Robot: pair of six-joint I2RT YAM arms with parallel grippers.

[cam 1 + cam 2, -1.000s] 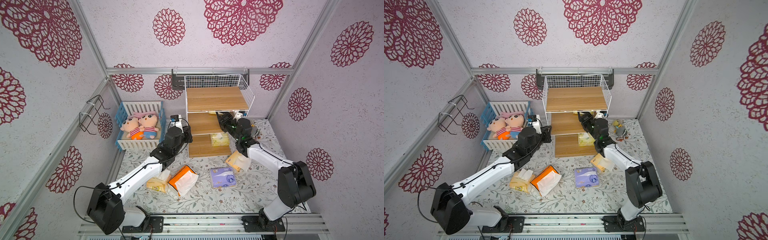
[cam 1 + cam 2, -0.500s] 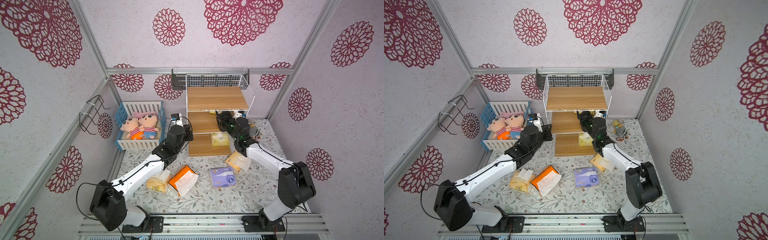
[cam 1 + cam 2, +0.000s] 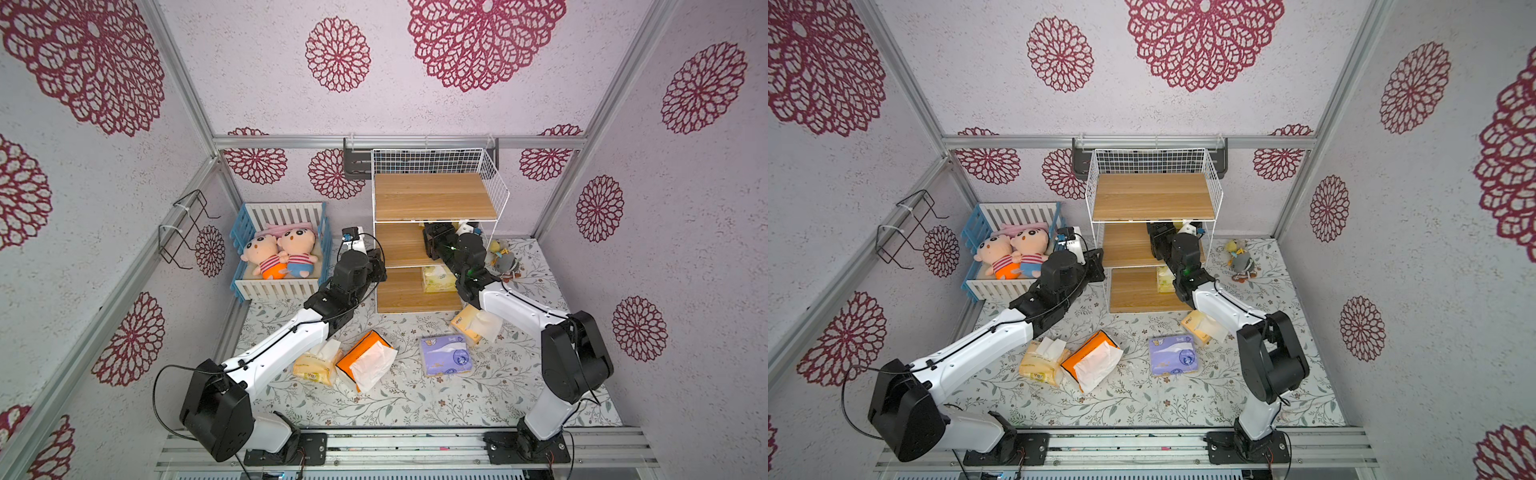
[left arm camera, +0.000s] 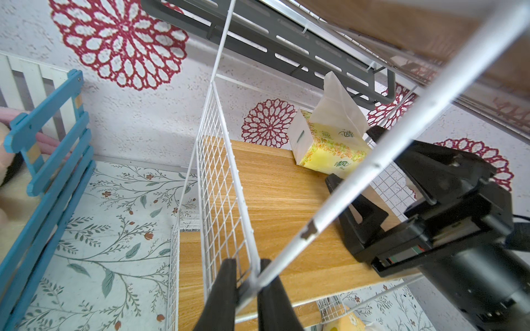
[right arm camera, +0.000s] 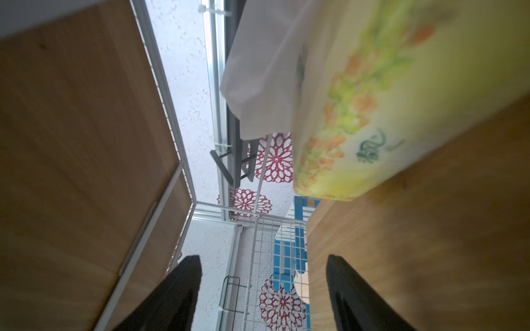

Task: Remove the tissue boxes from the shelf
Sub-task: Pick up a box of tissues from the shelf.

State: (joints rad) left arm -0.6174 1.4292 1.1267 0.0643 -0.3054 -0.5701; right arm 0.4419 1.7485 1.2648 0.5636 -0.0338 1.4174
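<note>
Staged robot cell, flowered walls (image 3: 249, 83), aluminium frame (image 3: 395, 142), toy crib (image 3: 274, 287)

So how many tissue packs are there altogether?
6. Floral mat: pale yellow pack, bright orange pack, purple pack, pale orange pack. White wire shelf: yellow-green pack, bottom board; second yellow-green pack, middle board.

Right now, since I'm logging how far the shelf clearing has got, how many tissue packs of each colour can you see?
Pale yellow-orange packs: 2
Bright orange pack: 1
Purple pack: 1
Light yellow-green packs: 2, both on the shelf
Total: 6
</note>
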